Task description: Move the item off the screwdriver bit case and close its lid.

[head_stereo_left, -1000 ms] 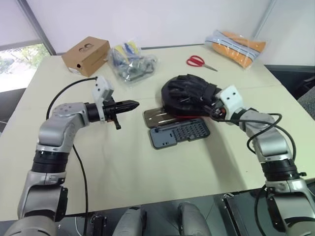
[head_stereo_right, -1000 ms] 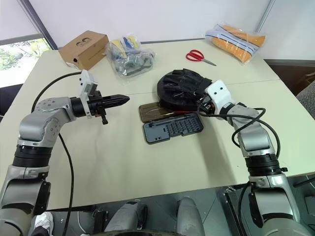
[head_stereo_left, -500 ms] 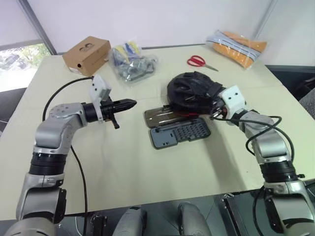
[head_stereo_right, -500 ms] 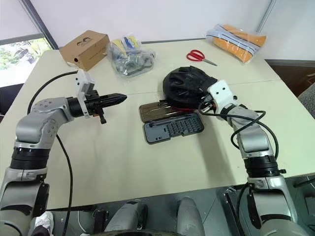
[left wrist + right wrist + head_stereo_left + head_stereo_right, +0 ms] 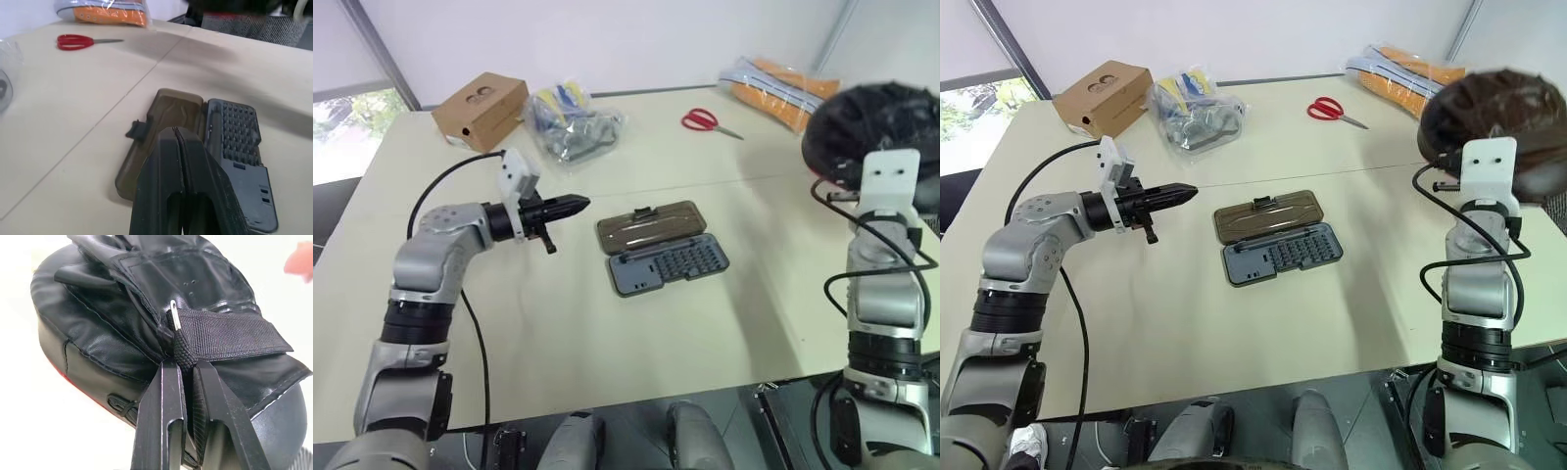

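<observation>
The left end effector [image 5: 576,206] hovers pinched shut, empty, beside the open case [image 5: 662,248] mid-table [image 5: 558,333]; its lid [image 5: 647,223] lies flat, not yet closed. At far right, the right end effector [image 5: 185,363] grips the mitt [image 5: 1494,117] by its strap, aloft and clear. The mitt's far edge is cut off.

Glossy padded mitt [image 5: 146,318], translucent plastic lid [image 5: 648,226].

Black padded mitt [image 5: 1489,113] raised at table's right — bit case [image 5: 1278,245] lies open.
</observation>
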{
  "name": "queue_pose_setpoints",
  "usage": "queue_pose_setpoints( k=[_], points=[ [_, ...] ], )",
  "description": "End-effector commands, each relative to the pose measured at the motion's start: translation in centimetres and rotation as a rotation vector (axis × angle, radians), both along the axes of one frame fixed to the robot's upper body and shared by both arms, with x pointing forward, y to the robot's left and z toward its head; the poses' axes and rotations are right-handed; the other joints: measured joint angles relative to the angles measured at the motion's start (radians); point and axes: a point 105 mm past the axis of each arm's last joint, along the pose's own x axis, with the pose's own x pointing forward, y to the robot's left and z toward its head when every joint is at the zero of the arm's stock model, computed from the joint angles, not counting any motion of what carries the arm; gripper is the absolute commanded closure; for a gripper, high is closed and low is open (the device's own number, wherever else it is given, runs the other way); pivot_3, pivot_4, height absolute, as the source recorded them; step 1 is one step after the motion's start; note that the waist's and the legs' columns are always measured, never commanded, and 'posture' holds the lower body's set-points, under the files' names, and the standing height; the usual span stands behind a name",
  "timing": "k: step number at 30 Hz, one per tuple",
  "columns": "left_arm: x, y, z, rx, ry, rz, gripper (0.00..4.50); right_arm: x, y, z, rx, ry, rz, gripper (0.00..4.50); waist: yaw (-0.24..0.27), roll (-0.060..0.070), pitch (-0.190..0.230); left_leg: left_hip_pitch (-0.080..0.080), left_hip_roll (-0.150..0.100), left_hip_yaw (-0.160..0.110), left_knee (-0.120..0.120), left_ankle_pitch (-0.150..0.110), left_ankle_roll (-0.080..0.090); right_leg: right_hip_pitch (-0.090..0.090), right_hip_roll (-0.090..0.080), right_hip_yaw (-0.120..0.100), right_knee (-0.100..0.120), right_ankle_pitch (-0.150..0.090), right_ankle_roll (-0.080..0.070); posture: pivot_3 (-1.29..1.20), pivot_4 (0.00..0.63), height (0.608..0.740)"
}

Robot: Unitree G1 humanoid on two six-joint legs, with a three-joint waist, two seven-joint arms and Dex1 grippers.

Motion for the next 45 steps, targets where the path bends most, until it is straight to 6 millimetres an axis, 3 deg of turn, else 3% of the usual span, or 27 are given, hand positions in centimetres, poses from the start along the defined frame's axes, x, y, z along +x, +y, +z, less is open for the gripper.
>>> queue_pose_setpoints(
  k=[1,5,15,18,24,25,30,32,38,45],
  points=[
    [0.0,-0.5,1.3,-0.002,-0.058,-0.019,4.5,-0.7,-2.1,0.5,0.144,-0.062,-0.079,4.49,0.0,0.0,0.0,0.0,0.0,0.0,0.0,0.0,0.0,0.0,0.0,0.0,0.0,0.0,0.0,0.0,0.15,0.74],
    [0.0,-0.5,1.3,-0.003,-0.061,-0.021,4.5,-0.8,-3.3,-1.3,0.338,-0.053,-0.132,4.49,-0.001,0.0,0.0,0.0,0.0,0.0,0.0,0.0,0.0,0.0,0.0,0.0,0.0,0.0,0.0,0.0,0.15,0.74],
    [-0.2,0.0,1.2,0.0,-0.06,0.0,4.5,-1.0,-4.1,-3.3,0.345,0.051,-0.2,4.49,0.0,0.001,0.0,0.001,0.0,0.0,0.0,0.0,0.0,0.0,0.0,0.0,0.0,0.0,0.0,0.0,0.15,0.74],
    [-0.3,0.1,1.1,0.0,-0.056,0.004,4.5,-1.0,-3.8,-3.4,0.377,0.036,-0.186,3.35,0.0,0.001,0.0,0.001,0.0,0.0,0.0,0.0,0.0,0.0,0.0,0.0,0.0,0.0,0.0,0.0,0.15,0.74],
    [-0.3,0.1,0.7,-0.003,-0.043,0.006,4.5,-1.7,-3.0,-1.7,0.328,-0.01,-0.182,0.31,-0.002,0.001,0.0,0.001,0.0,0.0,-0.001,0.0,0.0,0.0,0.0,0.0,0.0,0.0,0.0,0.0,0.15,0.74],
    [-0.3,0.1,0.7,-0.004,-0.041,0.006,4.5,-1.9,-2.5,-1.1,0.312,-0.025,-0.175,0.03,-0.001,0.001,0.0,0.001,0.0,0.0,-0.001,0.0,0.0,0.0,0.0,0.0,0.0,0.0,0.0,0.0,0.15,0.74],
    [-0.2,0.1,0.4,-0.022,-0.021,0.002,4.5,-3.1,0.7,2.3,0.264,-0.144,-0.087,0.03,-0.001,0.001,0.0,0.001,0.0,0.0,-0.001,0.0,0.0,0.0,0.0,0.0,0.001,0.0,0.0,0.0,0.15,0.74],
    [-0.2,0.1,0.3,-0.027,-0.015,0.004,4.5,-2.8,3.1,3.6,0.232,-0.167,0.024,0.03,-0.001,0.001,0.0,0.001,0.0,0.0,-0.001,0.0,0.0,0.0,0.0,0.0,0.001,0.0,0.0,0.0,0.15,0.74],
    [-0.2,0.0,-0.1,-0.041,0.0,0.007,4.5,0.6,11.8,4.4,0.291,-0.039,0.531,0.03,-0.003,0.001,0.0,0.002,0.001,0.0,-0.001,0.0,0.0,0.001,0.0,0.0,0.001,0.0,0.0,0.0,0.15,0.74],
    [-0.4,-0.2,-0.3,-0.062,0.011,0.007,4.5,3.3,16.0,3.3,0.307,0.154,0.784,0.03,0.0,0.001,0.0,0.002,0.0,-0.001,0.0,0.0,0.0,0.001,0.0,0.0,0.0,0.0,0.0,0.0,0.15,0.74]
  ],
)
